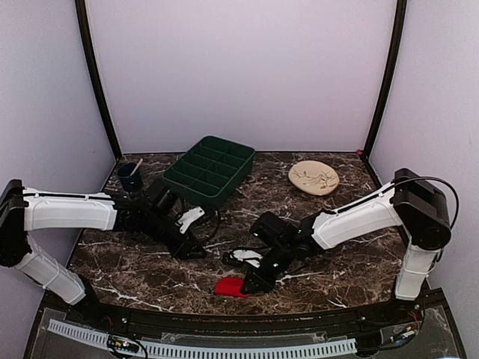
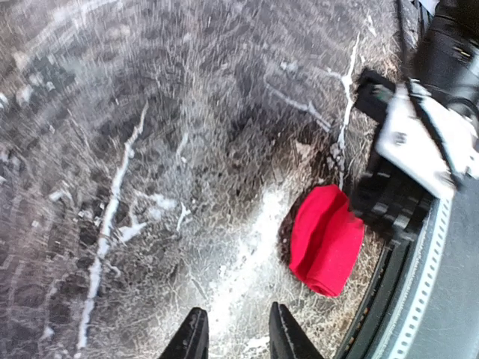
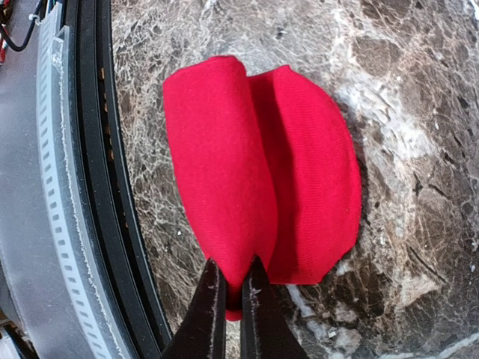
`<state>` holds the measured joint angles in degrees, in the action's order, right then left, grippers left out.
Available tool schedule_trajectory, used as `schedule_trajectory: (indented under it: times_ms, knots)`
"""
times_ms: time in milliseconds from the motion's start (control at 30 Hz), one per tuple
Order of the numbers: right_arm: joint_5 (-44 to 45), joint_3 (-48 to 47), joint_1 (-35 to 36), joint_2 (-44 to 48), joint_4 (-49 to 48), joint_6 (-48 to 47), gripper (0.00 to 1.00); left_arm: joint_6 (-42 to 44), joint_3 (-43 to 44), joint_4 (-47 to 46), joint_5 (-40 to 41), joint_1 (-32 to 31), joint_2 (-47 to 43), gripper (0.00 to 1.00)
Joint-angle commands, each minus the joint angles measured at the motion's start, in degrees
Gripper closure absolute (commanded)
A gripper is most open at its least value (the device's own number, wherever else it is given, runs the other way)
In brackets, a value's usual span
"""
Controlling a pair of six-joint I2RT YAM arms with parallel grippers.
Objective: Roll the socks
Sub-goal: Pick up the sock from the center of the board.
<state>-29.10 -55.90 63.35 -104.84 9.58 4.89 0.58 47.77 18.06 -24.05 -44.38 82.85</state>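
Observation:
The red socks [image 3: 254, 172] lie as one folded bundle on the marble table near its front edge, also seen in the top view [image 1: 229, 286] and the left wrist view [image 2: 325, 239]. My right gripper [image 3: 233, 288] is shut on the near end of the bundle's rolled fold; in the top view it [image 1: 251, 283] sits just right of the socks. My left gripper [image 2: 233, 333] is open and empty, hovering over bare marble to the left of the bundle; in the top view it [image 1: 188, 248] is left of centre.
A dark green compartment tray [image 1: 210, 170] stands at the back centre. A dark cup with a stick [image 1: 130, 176] is at the back left. A beige plate [image 1: 313, 178] lies at the back right. The table's black front rail [image 3: 90, 172] runs right beside the socks.

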Motion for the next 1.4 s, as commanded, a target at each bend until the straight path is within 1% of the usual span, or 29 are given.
schedule_trajectory:
  times_ms: [0, 133, 267, 367, 533, 667, 767, 967, 1167, 1367]
  knots:
    - [-5.3, -1.92, -2.01, -1.86, 3.58, 2.37, 0.97, -0.08, -4.26, -7.12, 5.86, -4.19, -5.93, 0.7]
    - [-10.6, -2.56, -4.52, -2.73, 3.3, 5.15, 0.97, 1.65, -6.98, -10.66, 12.13, -10.98, -7.98, 0.68]
    - [-15.02, -3.2, -6.05, -3.98, 3.5, 7.12, 0.97, 2.1, -9.03, -14.09, 16.97, -15.69, -8.25, 0.67]
    - [-17.55, -3.84, -6.48, -5.0, 4.12, 7.61, 0.97, 2.69, -9.11, -15.27, 17.83, -17.66, -6.66, 0.67]
    - [-19.15, -4.44, -6.74, -6.14, 4.86, 7.91, 0.97, 5.48, -7.53, -15.66, 19.05, -20.9, -2.46, 0.66]
    - [-20.1, -4.11, -6.93, -6.44, 4.28, 8.63, 0.97, 7.37, -6.03, -15.09, 18.66, -22.22, 0.16, 0.65]
    - [-20.24, -3.95, -7.14, -6.45, 4.23, 8.76, 0.97, 8.57, -5.39, -14.91, 18.92, -22.97, 0.94, 0.62]
    - [-20.74, -4.13, -7.28, -6.71, 4.26, 8.65, 0.97, 9.96, -3.66, -14.11, 18.07, -23.37, 2.48, 0.59]
    - [-20.92, -3.96, -7.28, -6.93, 4.38, 8.56, 0.97, 11.91, -1.05, -12.03, 15.79, -24.01, 6.22, 0.58]
    - [-21.42, -3.77, -7.37, -7.24, 4.12, 8.65, 0.97, 12.8, 0.01, -11.29, 13.67, -24.49, 7.45, 0.58]
